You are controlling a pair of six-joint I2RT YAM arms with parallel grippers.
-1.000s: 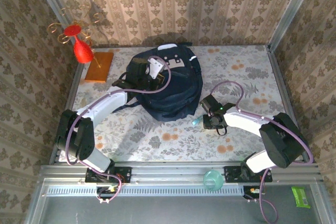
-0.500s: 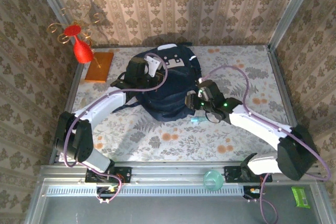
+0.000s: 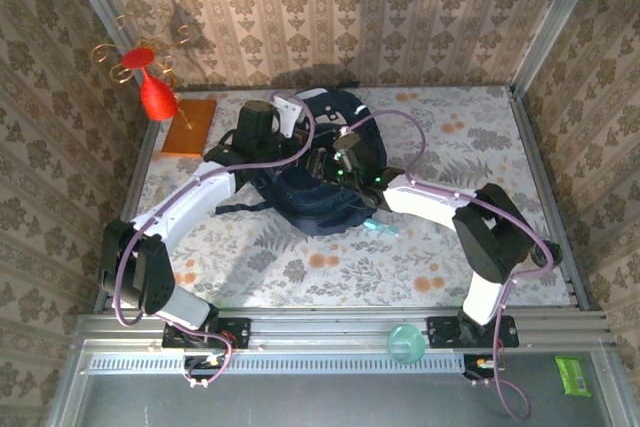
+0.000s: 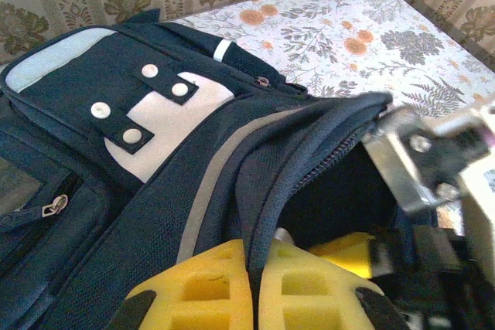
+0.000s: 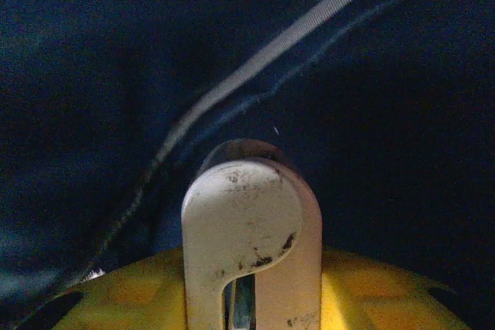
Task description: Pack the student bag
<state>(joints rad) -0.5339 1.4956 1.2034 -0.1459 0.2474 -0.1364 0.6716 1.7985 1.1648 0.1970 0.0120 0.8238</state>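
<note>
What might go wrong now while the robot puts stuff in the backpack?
1. The left fingers pinch only the edge of the student bag at its opening. If the fabric slips, the flap may drop onto the right fingers, which hold a white object inside.
2. A small teal item lies on the table beside the bag, close to the right arm. The arm might knock it away when it pulls back.

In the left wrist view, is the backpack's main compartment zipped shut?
No, the backpack gapes open along its zipper, its edge pinched in the left hand.
</note>
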